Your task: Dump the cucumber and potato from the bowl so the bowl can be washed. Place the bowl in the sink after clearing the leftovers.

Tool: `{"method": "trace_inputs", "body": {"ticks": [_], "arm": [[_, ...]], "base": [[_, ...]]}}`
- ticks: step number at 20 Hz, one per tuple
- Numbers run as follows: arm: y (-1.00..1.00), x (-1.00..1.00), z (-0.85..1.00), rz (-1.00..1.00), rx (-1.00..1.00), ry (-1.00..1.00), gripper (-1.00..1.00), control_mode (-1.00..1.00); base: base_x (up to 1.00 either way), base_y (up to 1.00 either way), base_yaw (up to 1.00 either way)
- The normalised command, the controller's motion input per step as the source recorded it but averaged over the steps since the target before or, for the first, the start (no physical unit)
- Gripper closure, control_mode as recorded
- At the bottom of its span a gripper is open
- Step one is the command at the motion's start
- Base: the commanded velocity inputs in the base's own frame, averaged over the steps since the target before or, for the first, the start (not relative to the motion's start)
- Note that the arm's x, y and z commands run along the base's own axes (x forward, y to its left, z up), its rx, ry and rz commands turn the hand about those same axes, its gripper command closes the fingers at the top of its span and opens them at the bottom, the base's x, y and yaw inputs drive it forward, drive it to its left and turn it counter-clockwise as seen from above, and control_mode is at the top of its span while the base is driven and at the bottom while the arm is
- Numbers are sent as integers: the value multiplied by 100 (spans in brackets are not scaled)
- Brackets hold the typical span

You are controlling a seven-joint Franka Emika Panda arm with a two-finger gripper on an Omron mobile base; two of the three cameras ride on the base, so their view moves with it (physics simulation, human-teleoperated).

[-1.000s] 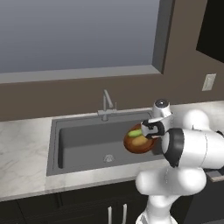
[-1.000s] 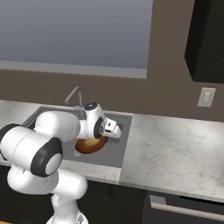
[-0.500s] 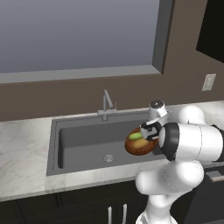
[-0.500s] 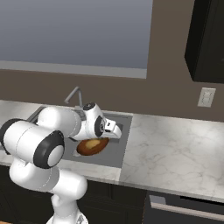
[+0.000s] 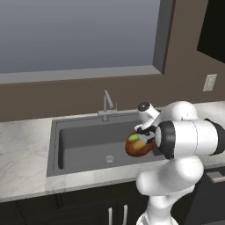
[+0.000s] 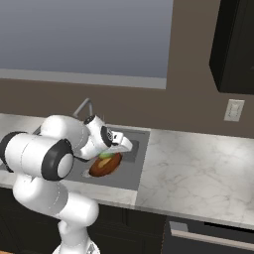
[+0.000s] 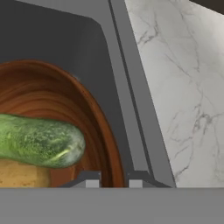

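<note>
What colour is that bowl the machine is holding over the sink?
Glossy reddish-brown, like wood; the bowl shows best in the hand view.

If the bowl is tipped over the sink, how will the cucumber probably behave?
The cucumber looks round though bumpy, so it would likely roll out easily. It lies loose against the potato in the glossy bowl, so both may slide together.
</note>
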Motion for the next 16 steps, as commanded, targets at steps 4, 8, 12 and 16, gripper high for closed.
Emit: {"method": "trace_inputs", "body": {"ticks": [4,8,12,16], "arm": [[9,16,0,0,-1,0,100,-100],[0,17,0,0,0,0,100,-100],[0,17,-4,0,-6,0,100,-100],[0,0,-26,0,-20,0,100,-100]], "base": [[0,0,0],[0,0,0],[0,0,0],[0,0,0]]}}
